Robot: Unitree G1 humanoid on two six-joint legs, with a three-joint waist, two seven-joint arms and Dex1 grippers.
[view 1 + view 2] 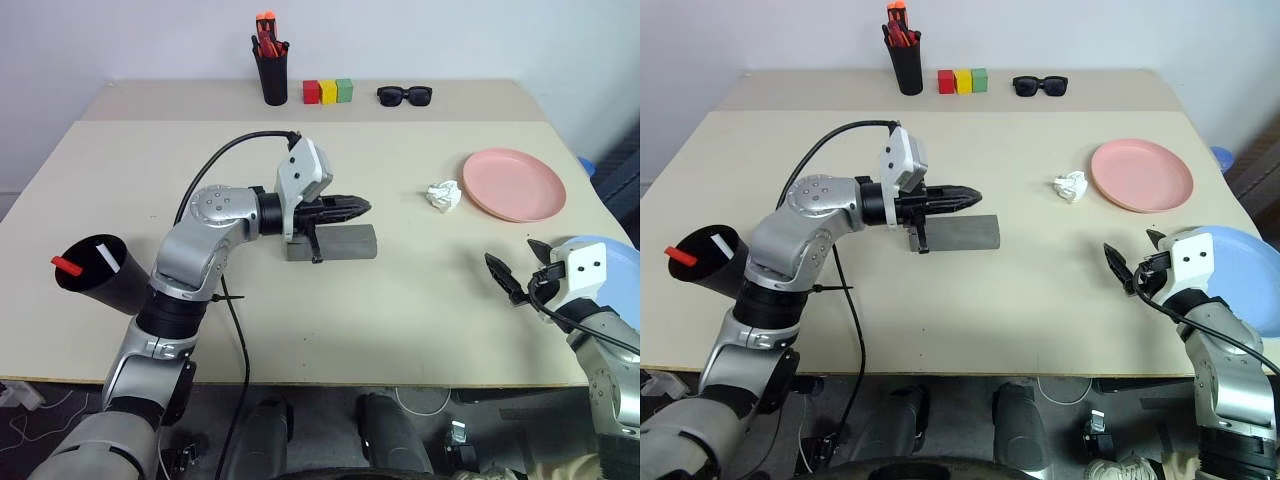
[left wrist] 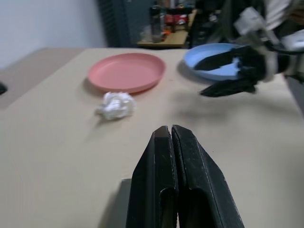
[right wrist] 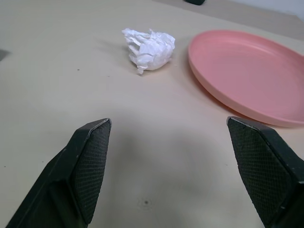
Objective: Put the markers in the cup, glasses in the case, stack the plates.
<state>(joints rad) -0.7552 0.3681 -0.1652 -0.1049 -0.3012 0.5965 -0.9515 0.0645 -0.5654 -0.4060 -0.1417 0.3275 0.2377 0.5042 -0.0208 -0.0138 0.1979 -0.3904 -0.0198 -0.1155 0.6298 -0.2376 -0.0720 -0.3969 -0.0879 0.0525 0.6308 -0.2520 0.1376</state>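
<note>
Plates [image 1: 513,184], round shallow plastic, sit apart beside crumpled paper [image 1: 442,196].

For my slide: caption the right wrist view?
Open right gripper faces crumpled paper and the pink plate on the table.

The right gripper [image 3: 168,166] is held open above the table [image 3: 61,80], facing crumpled paper [image 3: 149,49] beside the pink plate [image 3: 251,76].

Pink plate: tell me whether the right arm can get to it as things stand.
Probably yes. The right gripper is open and faces the pink plate across bare table. The crumpled paper sits beside the plate, apart from it, off the direct line.
</note>
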